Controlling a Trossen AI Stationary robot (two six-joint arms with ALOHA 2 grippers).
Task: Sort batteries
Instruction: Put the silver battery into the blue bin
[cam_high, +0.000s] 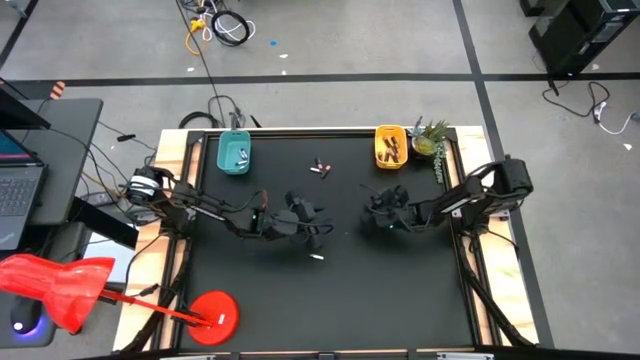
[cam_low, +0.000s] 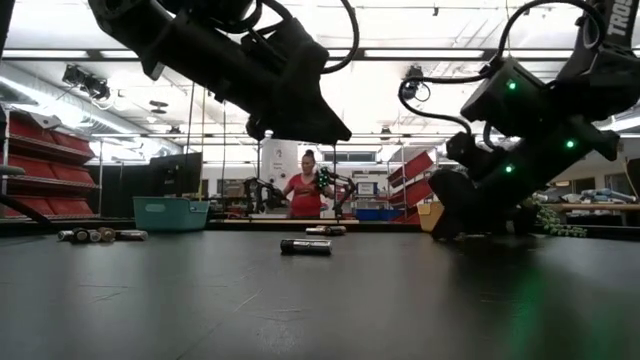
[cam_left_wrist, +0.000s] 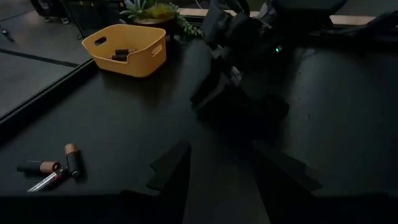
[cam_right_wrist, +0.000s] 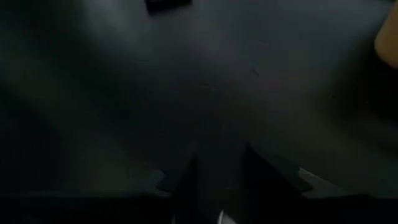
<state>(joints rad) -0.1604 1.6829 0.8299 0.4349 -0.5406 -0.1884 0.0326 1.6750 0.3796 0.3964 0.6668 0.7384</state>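
A small cluster of batteries (cam_high: 320, 168) lies on the black mat between the trays; in the left wrist view these batteries (cam_left_wrist: 56, 167) are dark with reddish ends. One pale battery (cam_high: 318, 258) lies alone nearer the near edge, and shows in the low view as a single battery (cam_low: 305, 245). More batteries sit in the teal tray (cam_high: 234, 152) and the yellow tray (cam_high: 390, 146). My left gripper (cam_left_wrist: 221, 165) hovers open at mid-table (cam_high: 318, 228). My right gripper (cam_right_wrist: 221, 165) is low over the mat (cam_high: 372, 215), fingers slightly apart, with nothing between them.
A potted plant (cam_high: 430, 140) stands beside the yellow tray at the far right corner. The two grippers face each other closely at mid-table. A row of batteries (cam_low: 100, 235) lies on the mat at the low view's left. A person (cam_low: 305, 195) stands in the room beyond.
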